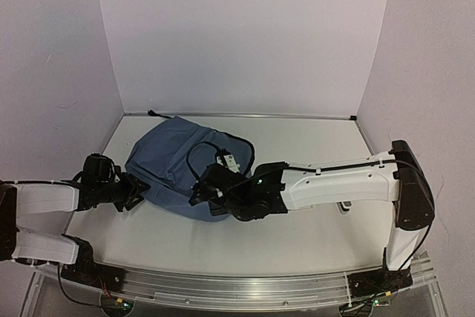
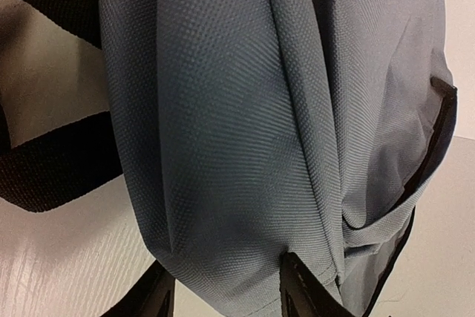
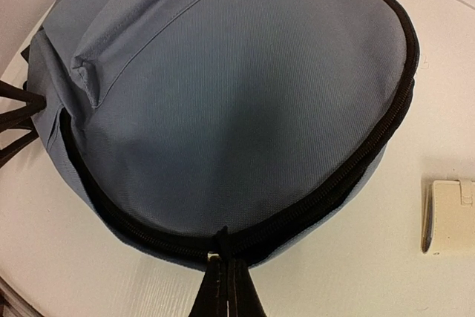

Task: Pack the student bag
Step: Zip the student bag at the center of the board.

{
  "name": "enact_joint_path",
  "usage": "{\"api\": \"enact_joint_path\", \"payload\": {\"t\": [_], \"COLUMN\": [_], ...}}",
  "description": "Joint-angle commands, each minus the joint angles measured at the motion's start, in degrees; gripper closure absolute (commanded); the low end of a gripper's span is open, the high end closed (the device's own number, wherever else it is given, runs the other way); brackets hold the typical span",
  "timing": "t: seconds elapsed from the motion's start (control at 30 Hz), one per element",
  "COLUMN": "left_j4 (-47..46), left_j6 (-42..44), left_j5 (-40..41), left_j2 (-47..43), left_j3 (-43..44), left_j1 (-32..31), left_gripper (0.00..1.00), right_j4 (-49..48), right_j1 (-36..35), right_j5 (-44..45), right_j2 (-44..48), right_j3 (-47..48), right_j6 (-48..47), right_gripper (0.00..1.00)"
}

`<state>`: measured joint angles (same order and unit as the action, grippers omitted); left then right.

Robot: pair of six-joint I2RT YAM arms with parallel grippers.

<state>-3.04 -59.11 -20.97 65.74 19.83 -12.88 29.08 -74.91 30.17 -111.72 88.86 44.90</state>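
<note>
The right gripper (image 3: 223, 287) is pressing its fingers together right on the black zip (image 3: 326, 183), at the rounded edge of the bag (image 3: 223, 94). A small silvery bit is showing at the tips, but whether they are nipping the zip pull is hard to make out. The left gripper (image 2: 230, 291) is straddling the opposite edge of the bag, with a fold of cloth filling the gap between its fingers (image 2: 304, 291). Only the fingertips are showing, and I cannot tell whether they are squeezing the cloth or merely sitting against it.

From above, the right arm (image 1: 341, 183) is covering the part of the bag beside the zip. A cream flat thing (image 3: 449, 217) just beyond the bag's zipped end is being cut off by the frame edge.

The bag is lying flat on the white table (image 1: 297, 235) between the two grippers. Its long axis is slanting across the table, with the rounded zipped end pointing toward the right gripper and the black straps (image 2: 52, 176) trailing off the other end. It is looking soft and creased, in slate-blue woven cloth with black trim.
</note>
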Motion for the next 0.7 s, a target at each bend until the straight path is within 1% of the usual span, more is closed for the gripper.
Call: {"api": "enact_joint_path", "payload": {"t": [0.0, 0.13, 0.27, 0.4, 0.5, 0.67], "left_j4": [-4.7, -6.3, -7.2, -7.0, -5.7, -2.9], "left_j6": [-0.1, -0.1, -0.1, -0.3, -0.2, 0.6], "left_j5": [0.6, 0.3, 0.6, 1.6, 2.9, 5.5], "left_j2": [1.5, 3.3, 4.3, 4.2, 3.5, 1.9], "left_j3": [0.3, 0.5, 0.5, 0.4, 0.5, 1.1], "left_j1": [-0.2, -0.2, -0.3, -0.3, -0.2, -0.2], "left_gripper": [0.56, 0.59, 0.68, 0.87, 0.99, 1.0], "right_j4": [-1.2, -1.3, -1.4, -1.4, -1.4, -1.2], "right_j1": [-0.1, -0.1, -0.1, -0.2, -0.1, -0.1], "right_j5": [0.2, -0.1, -0.2, 0.1, 0.5, 2.3], "right_j2": [2.5, 2.6, 2.6, 2.8, 3.1, 4.1], "right_j3": [1.9, 1.9, 1.9, 1.7, 1.4, 0.8], "right_j6": [-0.8, -1.0, -1.1, -1.0, -0.8, -0.6], "right_gripper": [1.0, 1.0, 1.0, 1.0, 1.0, 1.0]}}
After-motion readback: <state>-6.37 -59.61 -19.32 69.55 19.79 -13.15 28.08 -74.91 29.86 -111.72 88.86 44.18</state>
